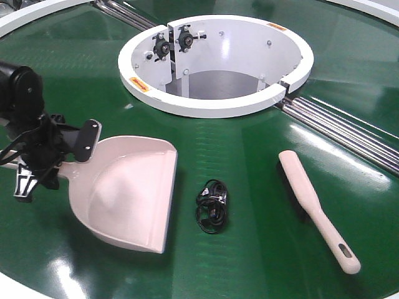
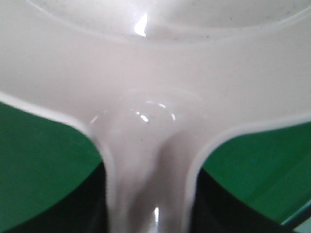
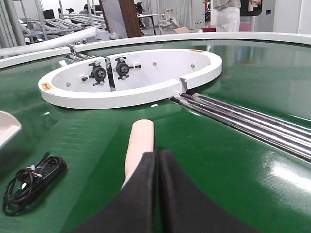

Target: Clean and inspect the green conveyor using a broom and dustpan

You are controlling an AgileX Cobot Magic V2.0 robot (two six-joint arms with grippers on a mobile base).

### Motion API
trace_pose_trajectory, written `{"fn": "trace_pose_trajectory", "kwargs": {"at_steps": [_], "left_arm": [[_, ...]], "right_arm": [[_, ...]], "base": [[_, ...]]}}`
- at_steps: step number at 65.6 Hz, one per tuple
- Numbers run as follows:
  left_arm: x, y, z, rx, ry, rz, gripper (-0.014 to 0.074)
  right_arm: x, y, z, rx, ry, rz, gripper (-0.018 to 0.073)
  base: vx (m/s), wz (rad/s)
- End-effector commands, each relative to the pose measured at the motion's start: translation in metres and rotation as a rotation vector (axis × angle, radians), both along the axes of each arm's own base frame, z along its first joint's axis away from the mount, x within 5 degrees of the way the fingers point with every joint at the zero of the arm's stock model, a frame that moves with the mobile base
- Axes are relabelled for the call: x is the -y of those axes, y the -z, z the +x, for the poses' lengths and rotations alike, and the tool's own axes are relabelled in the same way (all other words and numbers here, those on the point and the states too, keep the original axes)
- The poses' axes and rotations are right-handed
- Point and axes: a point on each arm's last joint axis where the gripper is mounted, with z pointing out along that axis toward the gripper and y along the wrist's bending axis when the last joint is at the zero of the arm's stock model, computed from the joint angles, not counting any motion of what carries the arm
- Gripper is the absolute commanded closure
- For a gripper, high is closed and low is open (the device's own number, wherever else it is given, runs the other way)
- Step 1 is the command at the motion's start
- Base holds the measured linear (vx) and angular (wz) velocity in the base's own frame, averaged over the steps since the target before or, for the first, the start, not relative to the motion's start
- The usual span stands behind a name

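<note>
The pale pink dustpan (image 1: 128, 193) is held a little above the green conveyor (image 1: 249, 156) at the left, its lip facing right. My left gripper (image 1: 65, 149) is shut on its handle. In the left wrist view the handle (image 2: 148, 194) runs between the two dark fingers (image 2: 92, 208), which press on both its sides. The pink broom (image 1: 312, 202) lies on the belt at the right, handle end nearest, with nothing holding it. In the right wrist view my right gripper (image 3: 158, 160) is shut and empty, hovering well above the belt.
A coiled black cable (image 1: 212, 205) lies on the belt between dustpan and broom. The white ring hub (image 1: 215, 107) sits behind them. Metal rollers (image 1: 349, 131) run from the hub to the right. The conveyor's white rim (image 1: 25, 289) curves along the near left.
</note>
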Motion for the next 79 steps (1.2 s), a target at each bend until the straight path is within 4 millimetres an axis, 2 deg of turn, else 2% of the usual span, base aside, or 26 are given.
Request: {"fn": "trace_pose_trajectory", "kwargs": {"at_steps": [1, 33, 79], "left_arm": [[0.007, -0.02, 0.0, 0.056, -0.04, -0.025, 0.0604], [0.018, 0.008, 0.006, -0.03, -0.05, 0.016, 0.0603], [0.016, 0.008, 0.006, -0.028, -0.07, 0.035, 0.0603]], "right_arm": [[0.0, -0.001, 0.0, 0.076, -0.004, -0.001, 0.0569], [0.0, -0.001, 0.0, 0.076, -0.004, -0.001, 0.0569], [0.0, -0.001, 0.0, 0.076, -0.004, -0.001, 0.0569]], "base": [[0.0, 0.0], [0.0, 0.0], [0.0, 0.0]]}}
